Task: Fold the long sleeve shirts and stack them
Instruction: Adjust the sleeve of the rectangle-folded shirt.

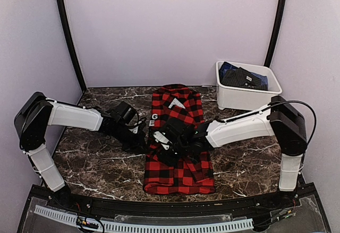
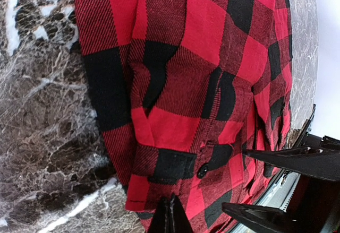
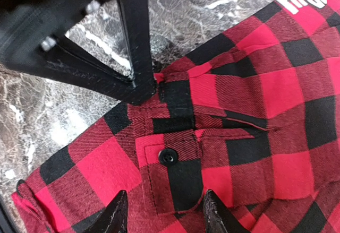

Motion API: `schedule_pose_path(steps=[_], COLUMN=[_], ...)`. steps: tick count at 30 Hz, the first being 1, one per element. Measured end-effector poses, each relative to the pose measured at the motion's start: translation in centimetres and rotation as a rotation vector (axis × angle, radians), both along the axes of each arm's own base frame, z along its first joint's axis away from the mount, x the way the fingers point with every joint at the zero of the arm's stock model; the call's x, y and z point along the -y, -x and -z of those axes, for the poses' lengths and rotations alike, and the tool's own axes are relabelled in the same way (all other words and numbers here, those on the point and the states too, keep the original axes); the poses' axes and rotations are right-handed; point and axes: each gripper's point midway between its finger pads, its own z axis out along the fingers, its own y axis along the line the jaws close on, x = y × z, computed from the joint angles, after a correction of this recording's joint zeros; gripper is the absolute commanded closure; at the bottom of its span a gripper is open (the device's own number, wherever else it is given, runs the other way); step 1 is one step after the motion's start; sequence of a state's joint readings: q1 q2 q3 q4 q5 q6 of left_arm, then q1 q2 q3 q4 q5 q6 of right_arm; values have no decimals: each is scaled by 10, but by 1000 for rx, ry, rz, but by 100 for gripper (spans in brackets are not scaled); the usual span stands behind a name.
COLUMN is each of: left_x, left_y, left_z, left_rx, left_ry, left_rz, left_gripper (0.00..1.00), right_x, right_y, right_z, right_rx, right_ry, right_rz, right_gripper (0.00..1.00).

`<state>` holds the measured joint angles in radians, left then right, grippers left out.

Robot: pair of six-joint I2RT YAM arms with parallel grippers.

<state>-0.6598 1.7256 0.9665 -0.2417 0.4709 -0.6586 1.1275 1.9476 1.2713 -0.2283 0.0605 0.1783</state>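
Observation:
A red-and-black check long sleeve shirt (image 1: 180,166) lies lengthwise in the middle of the marble table (image 1: 95,164), collar and white label (image 1: 175,104) at the far end. My left gripper (image 1: 142,143) is at the shirt's left edge, shut, its tips (image 2: 170,217) pinching cloth next to the buttoned cuff (image 2: 175,164). In the right wrist view the left fingers (image 3: 135,58) come to a point on that cuff edge. My right gripper (image 1: 162,140) hovers open just over the cuff (image 3: 170,158), with one fingertip (image 3: 119,212) on either side of the button tab.
A white plastic tub (image 1: 234,99) holding dark folded cloth (image 1: 241,77) stands at the back right. White letters (image 1: 154,119) show on the shirt's left edge. The right arm (image 1: 239,127) reaches across the table's right half. Grey walls close in the table on three sides.

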Motion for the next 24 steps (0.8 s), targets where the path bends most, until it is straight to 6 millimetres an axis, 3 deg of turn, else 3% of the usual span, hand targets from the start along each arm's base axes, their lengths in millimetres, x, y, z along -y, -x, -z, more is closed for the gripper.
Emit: schedule_pose_path(steps=[10, 17, 24], left_x=[-11, -13, -7], left_y=[0, -1, -2], left_z=[8, 9, 12], left_rx=[4, 8, -7], left_ry=[-68, -80, -54], left_rz=[-22, -29, -23], left_gripper=[64, 62, 70], right_x=[-4, -6, -5], right_y=[1, 2, -3], right_z=[23, 25, 26], right_rx=[-1, 14, 35], right_ry=[54, 66, 81], right_rz=[-8, -11, 7], right_gripper=[51, 53, 64])
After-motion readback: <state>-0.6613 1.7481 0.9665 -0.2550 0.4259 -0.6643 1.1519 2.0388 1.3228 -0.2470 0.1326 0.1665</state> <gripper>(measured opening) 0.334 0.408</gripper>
